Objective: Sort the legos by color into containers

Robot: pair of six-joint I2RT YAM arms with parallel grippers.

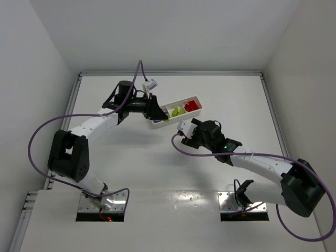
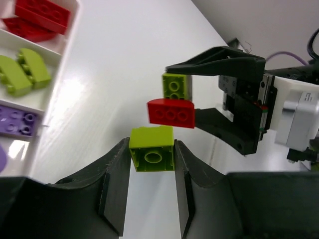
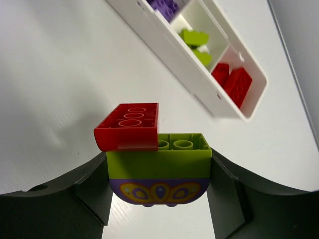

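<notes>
While your left gripper clamps a lone yellow-green brick, your right gripper grips a red-green-purple stack just ahead of it. Likely mid-separation. Next: carry that brick to the tray, forward-right of the fingers, green compartment.

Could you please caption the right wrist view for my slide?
Right gripper holding a red, green and purple lego stack, tray beyond.
</notes>
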